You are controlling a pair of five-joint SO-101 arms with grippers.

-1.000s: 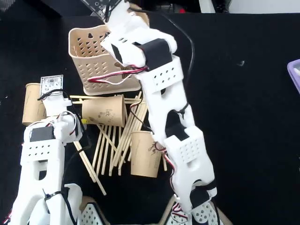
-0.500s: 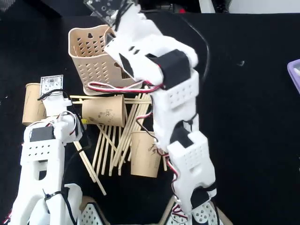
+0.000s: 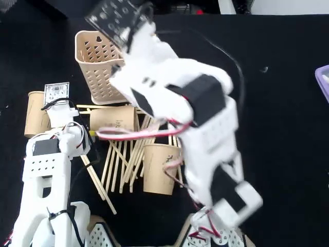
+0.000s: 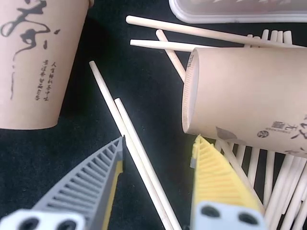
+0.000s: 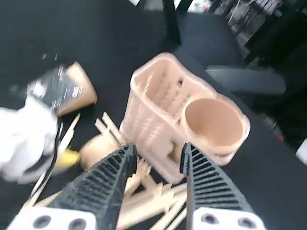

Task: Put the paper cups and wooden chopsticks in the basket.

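Right gripper (image 5: 158,152) part open, empty, up above basket (image 3: 95,64) at far left with one paper cup (image 5: 211,123) inside; left gripper (image 4: 158,143) open, empty, low over chopsticks (image 4: 135,148) between left cup (image 3: 36,113) and middle cup (image 3: 114,122), third cup (image 3: 160,169) nearer, all lying on table (image 3: 277,128).

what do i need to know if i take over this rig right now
Left gripper: open, empty, low over the chopsticks beside the middle cup.
Right gripper: part open, empty, raised above the basket.
Done: one paper cup stands in the basket.
To do: middle cup, far-left cup and front cup lie on the table, plus the chopsticks.
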